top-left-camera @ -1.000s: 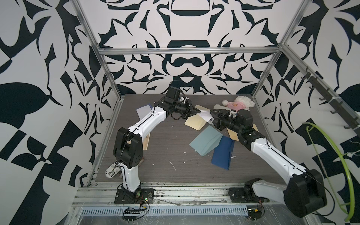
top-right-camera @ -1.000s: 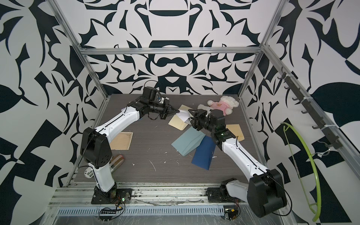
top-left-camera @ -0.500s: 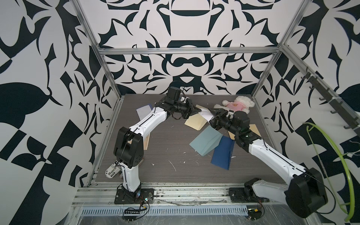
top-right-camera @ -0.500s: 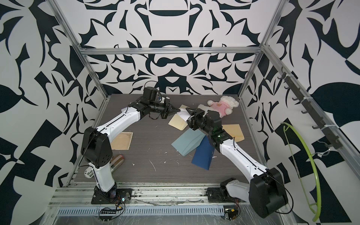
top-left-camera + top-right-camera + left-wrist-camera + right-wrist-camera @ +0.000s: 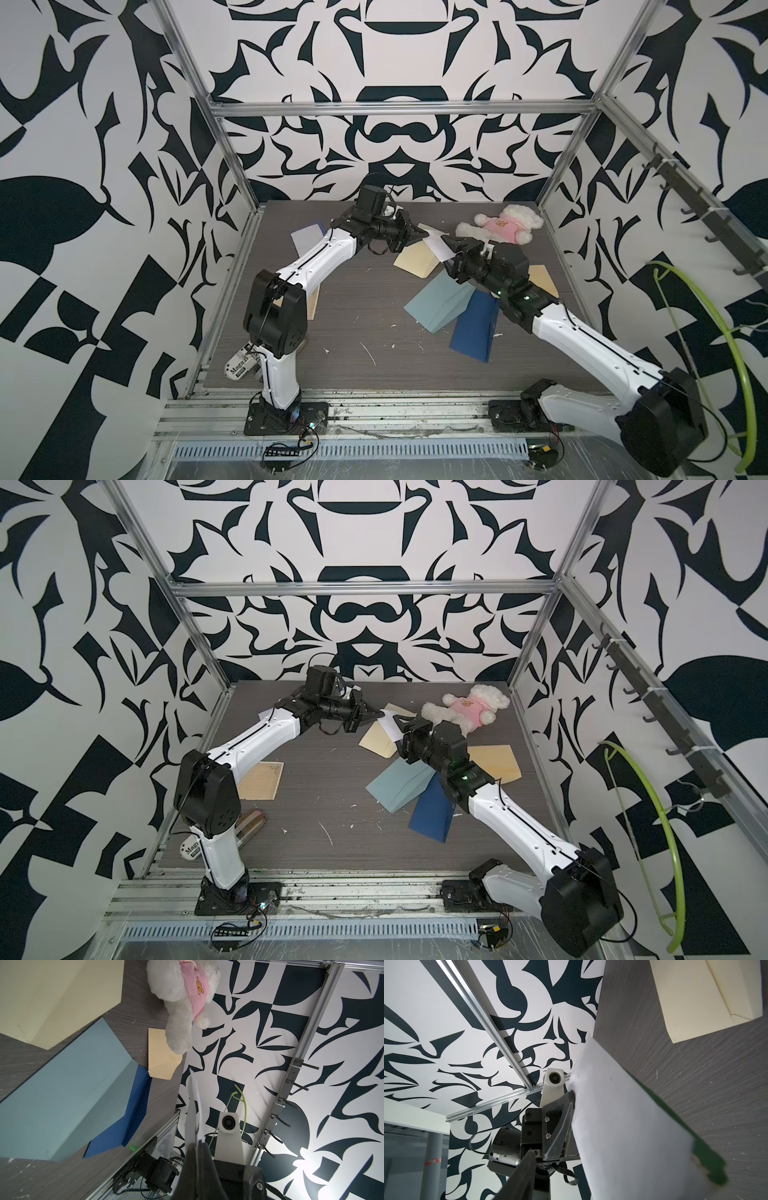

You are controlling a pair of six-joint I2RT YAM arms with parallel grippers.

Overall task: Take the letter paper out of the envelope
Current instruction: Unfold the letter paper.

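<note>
Plain white letter paper [image 5: 623, 1126], flat, tilted.

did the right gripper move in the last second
Yes. Against the plush toy, the right gripper has shifted toward the left gripper and the white paper it pinches.

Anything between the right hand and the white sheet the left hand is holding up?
Nothing visible. The white sheet, pinched in the left hand, lies between the right hand's open jaws; one finger stands clear of it. The plush toy lies apart, on the table.
</note>
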